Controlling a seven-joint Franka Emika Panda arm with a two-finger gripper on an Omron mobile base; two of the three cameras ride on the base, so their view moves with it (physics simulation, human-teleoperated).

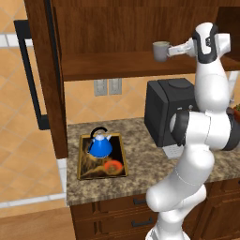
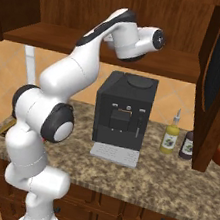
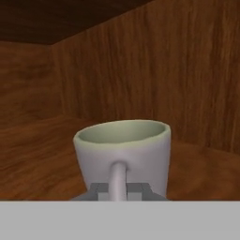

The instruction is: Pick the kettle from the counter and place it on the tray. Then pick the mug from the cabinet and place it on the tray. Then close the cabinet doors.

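Gripper (image 3: pixel 120 191) fingers clamped on mug (image 3: pixel 123 153) handle. One mug: plain grey-beige, upright, held just above cabinet (image 1: pixel 117 28) shelf. One kettle (image 1: pixel 100 145), blue, black handle, sits on one gold-rimmed tray (image 1: pixel 82 159) on counter (image 1: pixel 140 159).

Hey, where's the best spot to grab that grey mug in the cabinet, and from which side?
Probably the loop handle, approached head-on from the open cabinet front. The mug is held upright just above the cabinet shelf with its handle turned toward the hand, and the gripper sits level right at it, fingers closed on the loop. The back panel blocks other sides.
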